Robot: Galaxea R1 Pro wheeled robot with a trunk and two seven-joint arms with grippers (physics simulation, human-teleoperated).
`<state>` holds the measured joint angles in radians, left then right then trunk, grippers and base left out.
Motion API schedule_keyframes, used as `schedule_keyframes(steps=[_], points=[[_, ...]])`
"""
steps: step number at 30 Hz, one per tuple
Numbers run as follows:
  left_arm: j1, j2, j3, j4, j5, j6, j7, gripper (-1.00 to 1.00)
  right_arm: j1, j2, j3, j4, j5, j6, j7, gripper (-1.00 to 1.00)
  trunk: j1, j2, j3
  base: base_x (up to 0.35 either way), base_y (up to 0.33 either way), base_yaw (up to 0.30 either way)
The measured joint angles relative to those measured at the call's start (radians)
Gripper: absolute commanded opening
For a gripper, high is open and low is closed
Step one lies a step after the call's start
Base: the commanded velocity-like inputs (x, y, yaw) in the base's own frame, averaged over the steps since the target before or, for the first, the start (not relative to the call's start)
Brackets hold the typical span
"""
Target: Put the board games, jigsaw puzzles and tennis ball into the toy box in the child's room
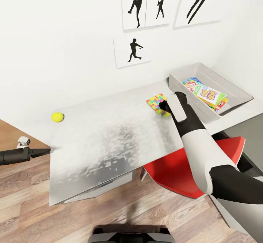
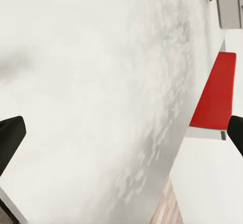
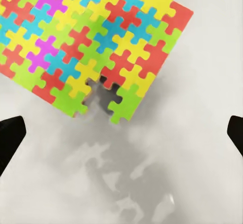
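The jigsaw puzzle (image 3: 96,46) lies flat on the table (image 1: 109,144), just ahead of my right jaws (image 1: 163,106). It is a thin square tile of interlocking red, yellow, blue, green and purple pieces, with one piece missing at the edge nearest to me. My right jaws are spread wide and hold nothing; in the right wrist view the two dark fingertips (image 3: 10,138) stand far apart at both sides, above the bare table. My right arm reaches forward over the red chair (image 1: 175,173), white and black, bent at the elbow.

Beyond the puzzle, to the right of my right jaws, stands the toy box (image 1: 237,93), a shallow pale grey bin with sloping walls. Inside it lie colourful board games (image 1: 210,96), one lettered "SKIP BO".

My left jaws (image 2: 121,133) are also wide open and empty, held at the table's left edge, the arm low and nearly level. The tennis ball (image 1: 57,117), small and yellow-green, rests on the table ahead of them, near the wall. The table top is pale grey with a mottled shine.
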<state>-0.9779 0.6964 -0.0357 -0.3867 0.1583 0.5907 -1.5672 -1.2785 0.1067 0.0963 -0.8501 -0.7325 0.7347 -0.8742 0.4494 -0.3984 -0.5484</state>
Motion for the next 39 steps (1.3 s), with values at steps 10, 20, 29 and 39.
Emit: schedule_keyframes(steps=[10,20,29,39], points=[[0.000,0.002,0.001,0.000,0.000,0.000,0.000,1.00,0.000,0.001,0.001,-0.033,0.000,0.013,-0.001,1.00,0.000,0.000,0.000,0.114,0.030,0.000],[0.000,0.002,0.001,-0.002,0.000,0.002,0.000,1.00,0.000,0.000,0.001,-0.029,0.000,0.013,-0.001,1.00,0.000,0.000,0.000,0.071,0.002,0.000],[0.000,0.002,0.000,-0.006,0.000,0.002,0.000,1.00,0.000,0.000,0.003,-0.024,-0.001,0.013,-0.001,1.00,0.000,0.000,0.000,0.198,0.000,0.000],[0.000,0.002,0.000,-0.006,0.000,0.001,0.000,1.00,0.000,0.000,0.001,-0.022,-0.001,0.013,0.002,1.00,0.000,0.000,0.000,0.154,0.000,0.000]])
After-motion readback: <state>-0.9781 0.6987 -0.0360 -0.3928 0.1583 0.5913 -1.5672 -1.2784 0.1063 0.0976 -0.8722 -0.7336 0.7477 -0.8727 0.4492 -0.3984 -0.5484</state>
